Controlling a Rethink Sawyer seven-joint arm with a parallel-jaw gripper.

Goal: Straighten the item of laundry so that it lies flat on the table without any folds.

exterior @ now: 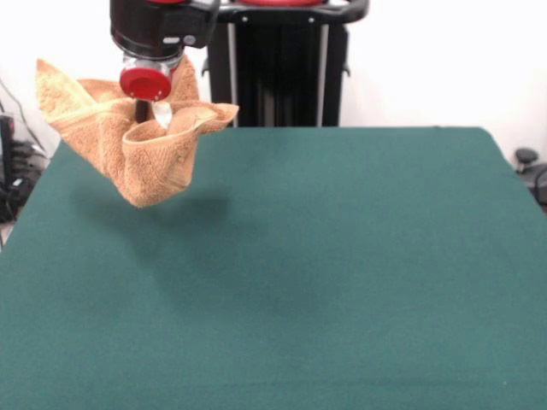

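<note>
- Your bench (342,273) fills most of the front view, dark green cloth top, with nothing else lying on it that I can make out.
- There's a soft shadow (184,209) on the green just below and beside the hanging cloth.
- The arm (162,26) comes down at the upper left, black housing with a round red cap at its lower end.
- Your towel (141,149) is the orange-tan terry one, and it's not on the bench at all. It's hanging bunched up in the air over the far left part of the top, with its lowest point clear of the green.
- It's crumpled into a cup shape: one corner sticks up and out to the left, another flap juts right, and the middle sags to a blunt point.
- The end effector (152,111) pokes down into the middle of that bundle, pinched closed on the towel. You only see a dark stub and a pale tip among the folds.
</note>
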